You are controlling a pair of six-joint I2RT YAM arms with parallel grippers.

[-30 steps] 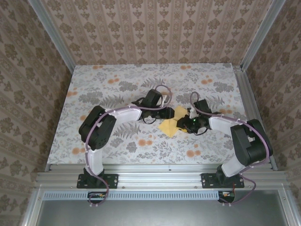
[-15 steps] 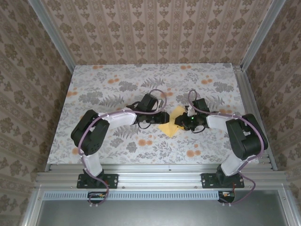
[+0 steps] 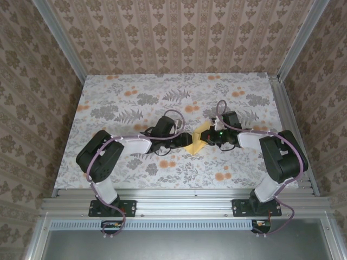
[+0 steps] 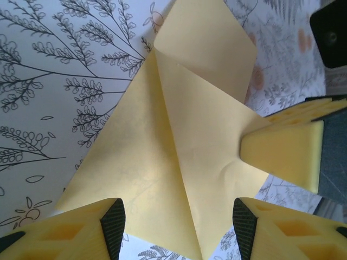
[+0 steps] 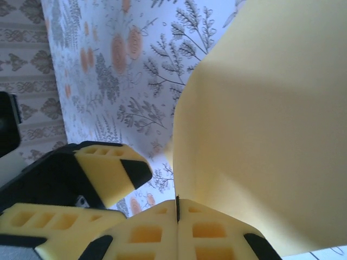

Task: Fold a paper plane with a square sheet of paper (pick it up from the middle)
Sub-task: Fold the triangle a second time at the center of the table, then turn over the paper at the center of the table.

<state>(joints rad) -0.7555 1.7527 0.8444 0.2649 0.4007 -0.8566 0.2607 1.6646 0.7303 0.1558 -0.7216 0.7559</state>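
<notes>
We find the square sheet of paper at the middle of the table, between both grippers: left gripper at its left side, right gripper pinching its right edge.

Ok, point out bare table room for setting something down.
Free: far table strip along the back wall; near strip by the front rail. Crowded: the middle, left gripper and right gripper meeting over the folded paper sheet.

right claw clamped paper, left claw widened
</notes>
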